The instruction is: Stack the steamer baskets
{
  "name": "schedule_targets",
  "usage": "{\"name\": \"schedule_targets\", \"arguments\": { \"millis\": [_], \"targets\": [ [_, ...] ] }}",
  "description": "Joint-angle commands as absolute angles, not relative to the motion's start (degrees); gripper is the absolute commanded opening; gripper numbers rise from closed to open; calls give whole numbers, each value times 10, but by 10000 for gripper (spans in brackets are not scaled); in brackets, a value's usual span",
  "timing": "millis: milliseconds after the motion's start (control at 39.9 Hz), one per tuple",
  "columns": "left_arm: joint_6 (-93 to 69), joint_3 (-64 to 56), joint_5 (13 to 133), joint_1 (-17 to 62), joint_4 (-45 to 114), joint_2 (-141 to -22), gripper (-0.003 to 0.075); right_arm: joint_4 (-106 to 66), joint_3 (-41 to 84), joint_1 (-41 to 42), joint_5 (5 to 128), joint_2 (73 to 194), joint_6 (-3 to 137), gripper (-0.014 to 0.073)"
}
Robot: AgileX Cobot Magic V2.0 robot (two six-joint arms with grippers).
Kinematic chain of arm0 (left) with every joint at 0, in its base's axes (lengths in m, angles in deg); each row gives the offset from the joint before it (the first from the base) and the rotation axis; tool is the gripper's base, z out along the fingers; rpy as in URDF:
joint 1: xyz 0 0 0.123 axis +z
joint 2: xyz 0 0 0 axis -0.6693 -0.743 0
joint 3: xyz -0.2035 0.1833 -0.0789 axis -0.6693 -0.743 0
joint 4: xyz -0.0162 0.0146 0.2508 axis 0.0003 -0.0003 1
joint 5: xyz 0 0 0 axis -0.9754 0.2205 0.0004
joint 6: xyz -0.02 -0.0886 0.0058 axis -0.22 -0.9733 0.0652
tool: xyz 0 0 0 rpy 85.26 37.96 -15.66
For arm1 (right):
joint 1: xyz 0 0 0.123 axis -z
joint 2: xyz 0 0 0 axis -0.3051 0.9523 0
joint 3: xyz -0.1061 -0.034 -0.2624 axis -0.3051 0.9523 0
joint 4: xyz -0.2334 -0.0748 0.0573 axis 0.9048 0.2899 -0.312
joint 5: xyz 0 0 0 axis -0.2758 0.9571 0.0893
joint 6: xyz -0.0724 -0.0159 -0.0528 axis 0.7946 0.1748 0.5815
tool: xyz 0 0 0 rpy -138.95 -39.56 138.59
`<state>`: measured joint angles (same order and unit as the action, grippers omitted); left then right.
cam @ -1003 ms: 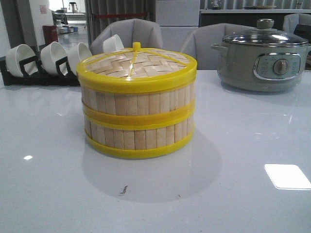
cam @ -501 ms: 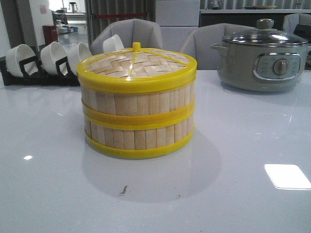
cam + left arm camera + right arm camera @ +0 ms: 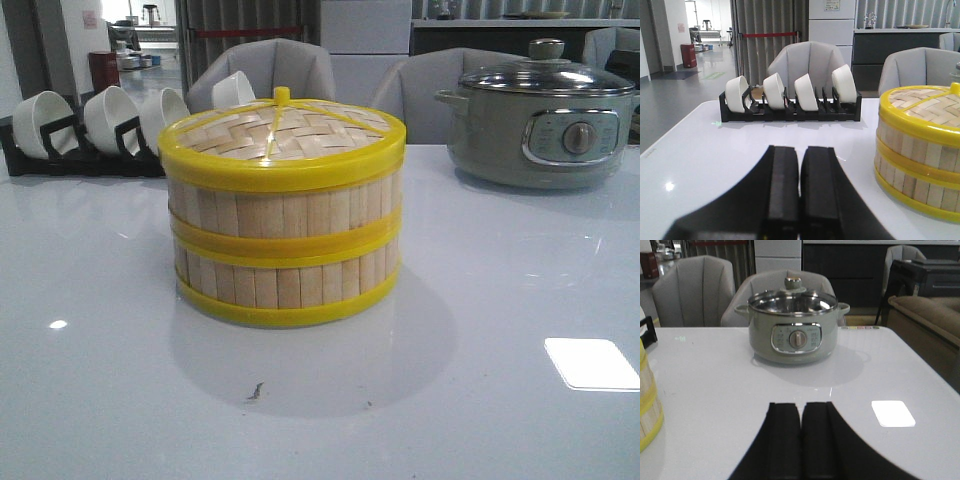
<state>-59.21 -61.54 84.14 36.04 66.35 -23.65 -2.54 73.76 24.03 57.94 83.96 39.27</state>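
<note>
Both the left end effector [image 3: 800, 192] and the right end effector [image 3: 801, 440] are clenched on nothing, fingers pressed together just above the white tabletop [image 3: 480, 300] and apart from everything on it. The two steamer baskets [image 3: 283, 255] sit stacked one on the other in the middle of the tabletop, the woven lid [image 3: 280, 135] on top. A rack of white bowls [image 3: 790, 95] stands behind on the left, and a grey-green pot [image 3: 793, 332] behind on the right.

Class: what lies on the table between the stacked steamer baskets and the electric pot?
Only bare white table separates the steamer baskets from the pot, per the front view.
</note>
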Motion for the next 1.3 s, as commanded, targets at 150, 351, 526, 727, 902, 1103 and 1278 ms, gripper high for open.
{"name": "schedule_targets", "arguments": {
  "millis": [150, 351, 526, 727, 902, 1103, 1278],
  "targets": [
    [-591, -615, 892, 357, 663, -228, 83, -17, 795, 242, 515, 752, 398, 27],
    [-591, -615, 892, 357, 663, -229, 83, -17, 829, 241, 489, 730, 392, 28],
    [-591, -615, 892, 357, 663, -229, 83, -17, 829, 238, 494, 730, 392, 28],
    [-591, -615, 892, 357, 663, -229, 83, -17, 829, 225, 496, 730, 392, 28],
    [-591, -615, 892, 357, 663, -229, 83, -17, 829, 225, 503, 730, 392, 28],
    [-591, -615, 892, 357, 663, -229, 83, -17, 829, 225, 506, 730, 392, 28],
    [-591, -615, 892, 357, 663, -229, 83, -17, 829, 225, 506, 730, 392, 28]
  ]
}}
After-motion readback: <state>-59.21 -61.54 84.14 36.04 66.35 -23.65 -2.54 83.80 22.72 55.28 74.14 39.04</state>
